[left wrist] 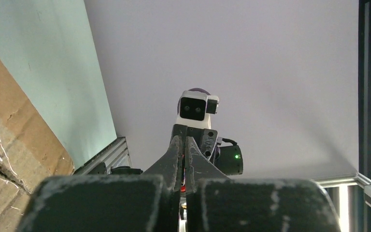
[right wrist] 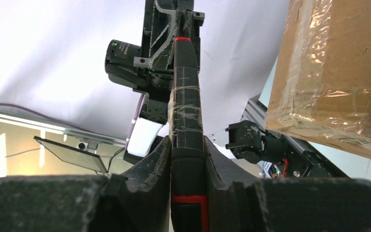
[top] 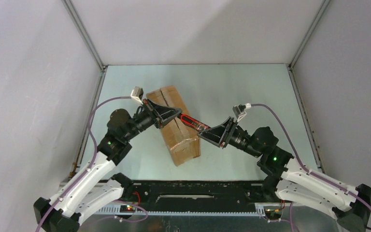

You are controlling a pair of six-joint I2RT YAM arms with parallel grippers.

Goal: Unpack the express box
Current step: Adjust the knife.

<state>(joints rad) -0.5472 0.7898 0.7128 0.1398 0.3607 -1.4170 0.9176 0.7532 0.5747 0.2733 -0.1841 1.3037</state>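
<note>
Handing over the black-and-red tool [top: 192, 121] cleanly, I judge, means neither claw lets go early: the right gripper [top: 202, 131] is clamped on its handle, the left gripper [top: 178, 115] pinched on its far tip. The express box [top: 182, 144] lies slantwise on the table [top: 251, 96] beneath both, seam uppermost

Free table [top: 251, 87] around express box [top: 181, 139]

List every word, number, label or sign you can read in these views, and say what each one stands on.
No text is readable in any view.
Cardboard box: bare cardboard and shiny clear tape, with no label or print showing.
Black-and-red tool, held between the left gripper and the right gripper: no legible marking.
</note>
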